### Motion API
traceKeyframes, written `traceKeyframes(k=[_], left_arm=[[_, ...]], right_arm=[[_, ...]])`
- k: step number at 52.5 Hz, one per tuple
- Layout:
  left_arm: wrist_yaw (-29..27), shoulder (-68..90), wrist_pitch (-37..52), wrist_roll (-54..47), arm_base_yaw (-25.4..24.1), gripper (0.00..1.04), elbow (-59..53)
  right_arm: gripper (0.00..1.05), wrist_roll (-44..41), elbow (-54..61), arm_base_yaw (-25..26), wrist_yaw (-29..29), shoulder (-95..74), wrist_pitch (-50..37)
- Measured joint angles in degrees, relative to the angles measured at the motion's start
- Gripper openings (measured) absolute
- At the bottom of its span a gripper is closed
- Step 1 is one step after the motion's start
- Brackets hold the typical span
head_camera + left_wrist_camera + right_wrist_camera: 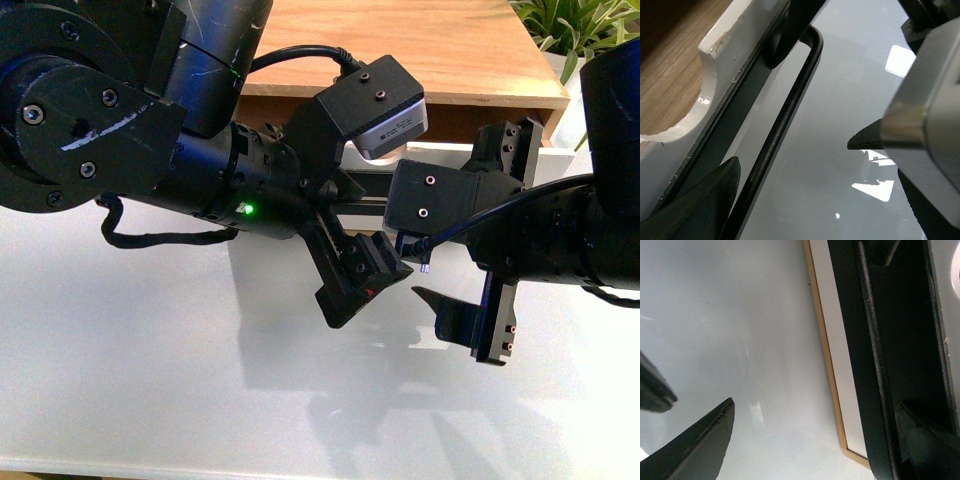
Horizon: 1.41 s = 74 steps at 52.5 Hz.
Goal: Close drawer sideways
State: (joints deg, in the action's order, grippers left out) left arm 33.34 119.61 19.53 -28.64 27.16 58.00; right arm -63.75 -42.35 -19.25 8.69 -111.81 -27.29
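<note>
Drawer (pixel 448 154): sits at the far side of the bench (pixel 150 360), under the wooden cabinet top (pixel 420 50). Both arms cover most of it in the front view. Its long axis runs left to right across that view, and the white front panel faces the robot. How far it stands out from the cabinet cannot be told.

Front panel, left wrist view: the top edge carries a semicircular notch (pixel 704 97), and light wood shows behind it. The paint is scuffed at the notch corner.

Handle (pixel 785 115): a long black bar lying parallel to the panel and standing off it, with a bent end returning to the front.

Left claw (pixel 365 278): in front of the drawer, near the middle of its width and above the bench. Its jaws stand wide apart and hold nothing. One finger (pixel 700 210) lies against or just beside the panel, and the bar passes on its inner side. Contact with the bar cannot be confirmed.

Right claw (pixel 458 322): just right of the left claw, close to it but apart, with jaws spread wide and empty. One finger (pixel 700 445) is over bare bench; the other lies near the black bar.

Surroundings: a green plant (pixel 570 25) stands beyond the cabinet on the right.
</note>
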Motion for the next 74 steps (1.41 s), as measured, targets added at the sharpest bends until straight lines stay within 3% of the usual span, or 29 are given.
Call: traceKeyframes(k=[30, 74], left_arm=[[-0.3, 4.4, -0.2, 0.0, -1.2, 0.96, 6.1], [-5.5, 8.9, 2.3, 6.2, -2.9, 0.96, 12.8]], right_arm=[[0.96, -0.3, -4.3, 1.7, 0.5, -3.3, -1.2], [0.96, 0.6, -8.2, 3.1, -2.4, -7.2, -7.1]])
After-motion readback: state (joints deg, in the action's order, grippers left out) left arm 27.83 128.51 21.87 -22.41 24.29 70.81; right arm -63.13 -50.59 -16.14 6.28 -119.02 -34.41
